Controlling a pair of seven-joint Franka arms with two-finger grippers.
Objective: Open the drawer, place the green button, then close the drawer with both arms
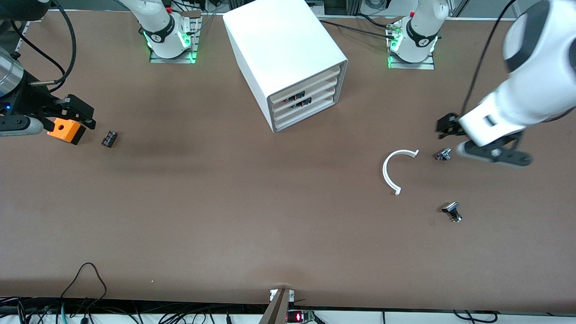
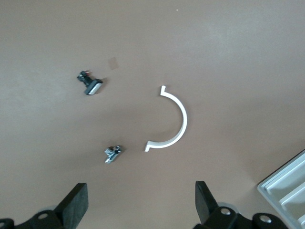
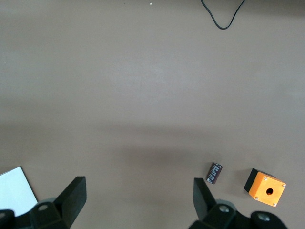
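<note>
The white cabinet [image 1: 288,49] stands between the two arm bases, its stacked drawers [image 1: 310,105] all shut; some hold small dark parts. No button with a green cap shows in any view. My left gripper [image 1: 454,139] is open and empty, up over the table near a small black-and-silver part [image 1: 443,154]. In the left wrist view the gripper [image 2: 141,200] looks down on that part [image 2: 113,153]. My right gripper [image 1: 81,114] is open and empty, up over an orange box with a hole [image 1: 66,129] at the right arm's end. It also shows in the right wrist view [image 3: 138,195].
A white curved strip [image 1: 390,171] lies beside the left gripper. A second black-and-silver part [image 1: 452,211] lies nearer the front camera. A small black cylinder [image 1: 109,138] lies beside the orange box. Cables run along the table's near edge.
</note>
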